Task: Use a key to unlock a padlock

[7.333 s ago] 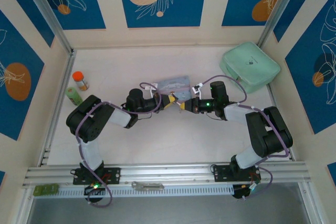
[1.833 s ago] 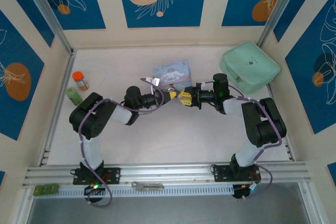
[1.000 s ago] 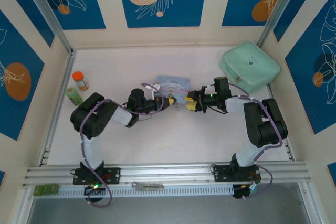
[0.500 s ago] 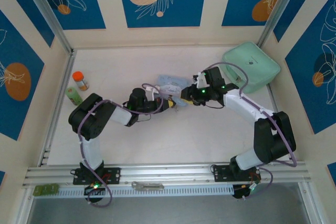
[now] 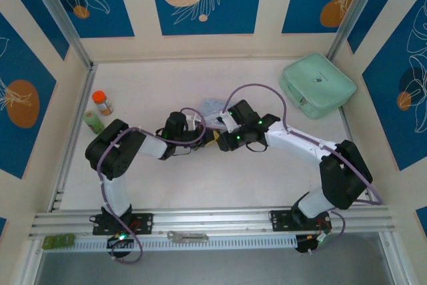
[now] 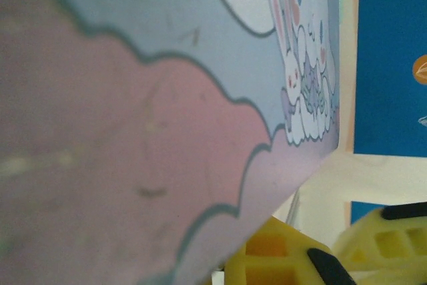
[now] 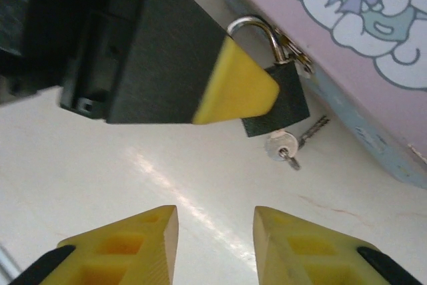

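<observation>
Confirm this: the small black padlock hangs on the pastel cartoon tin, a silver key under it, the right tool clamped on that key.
Not clamped: the right wrist view shows the right tool open, short of the small silver key, holding nothing. The rest stands.

Black-white arms [image 5: 300, 143], purple cables [image 5: 257, 87], yellow-tipped right end effector [image 7: 215, 225].

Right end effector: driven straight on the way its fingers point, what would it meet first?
Likely the yellow tip of the left end effector, shut on the padlock; the key hangs just right of that line. Before them the right end effector faces just table, though depth is unclear.
</observation>
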{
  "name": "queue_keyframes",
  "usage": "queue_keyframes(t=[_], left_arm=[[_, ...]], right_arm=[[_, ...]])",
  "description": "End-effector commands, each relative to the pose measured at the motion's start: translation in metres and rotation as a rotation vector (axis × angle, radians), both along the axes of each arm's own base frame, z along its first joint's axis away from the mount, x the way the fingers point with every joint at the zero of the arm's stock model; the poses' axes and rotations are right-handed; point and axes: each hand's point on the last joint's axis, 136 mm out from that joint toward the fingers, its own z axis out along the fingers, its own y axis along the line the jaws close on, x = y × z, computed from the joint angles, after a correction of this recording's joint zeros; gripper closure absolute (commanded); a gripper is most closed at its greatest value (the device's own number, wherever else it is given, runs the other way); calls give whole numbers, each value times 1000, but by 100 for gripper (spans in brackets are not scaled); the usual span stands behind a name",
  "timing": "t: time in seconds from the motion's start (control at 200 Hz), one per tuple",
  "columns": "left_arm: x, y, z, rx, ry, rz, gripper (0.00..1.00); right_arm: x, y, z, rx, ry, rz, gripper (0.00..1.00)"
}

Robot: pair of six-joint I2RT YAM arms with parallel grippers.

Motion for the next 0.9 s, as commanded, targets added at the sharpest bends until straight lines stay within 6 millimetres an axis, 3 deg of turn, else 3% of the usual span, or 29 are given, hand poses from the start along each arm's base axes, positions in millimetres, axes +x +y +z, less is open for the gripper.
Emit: queue_keyframes(t=[0.0, 0.32, 0.605, 0.895], left_arm=[[2, -7, 31, -85, 37, -14, 100], [-1, -9, 31, -91, 87, -29, 100], [-3, -10, 31, -91, 100, -42, 100], [-3, -12, 37, -106, 100, -52, 100]], right_arm=[[3, -8, -12, -144, -56, 87, 62], [12, -10, -37, -329, -131, 168, 57], [37, -8, -36, -398, -259, 160, 58], [45, 4, -38, -388, -347, 155, 64]])
